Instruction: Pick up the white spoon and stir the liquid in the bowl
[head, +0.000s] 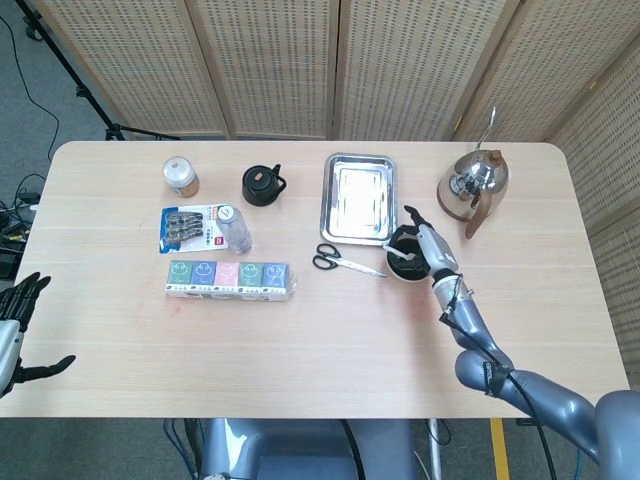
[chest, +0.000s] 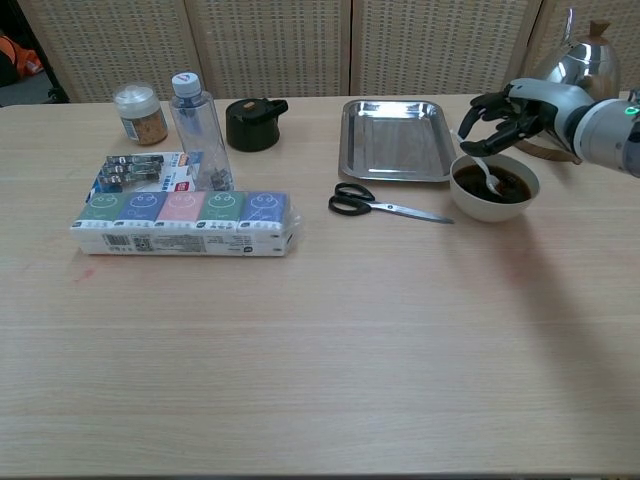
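**Kid:** What is sitting nearest to us on the table?

**Helper:** The near part is just bare wood. At the near left edge, in the head view, the left hand is hovering above the table. Its fingers are spreading apart and it is holding nothing.

**Kid:** What is coming next?

**Helper:** On the left, a long pack of tissues with colored squares is lying flat. Just behind it a card of clips is lying, and a clear bottle is standing up, touching that card. In the middle, black scissors are lying with the handles pointing left.

**Kid:** Where is the bowl?

**Helper:** The white bowl is sitting just right of the scissor tips. Dark liquid is filling it.

**Kid:** And the spoon?

**Helper:** The white spoon is tilting down into the bowl, with its round end in the dark liquid. The right hand is hovering over the far side of the bowl. Its fingers are curling around the spoon's handle and gripping it.

**Kid:** What is farther back?

**Helper:** A shiny metal tray is lying just behind the scissors. A silver kettle is standing behind the right hand. Far left, a black pot and a small jar are standing well apart.
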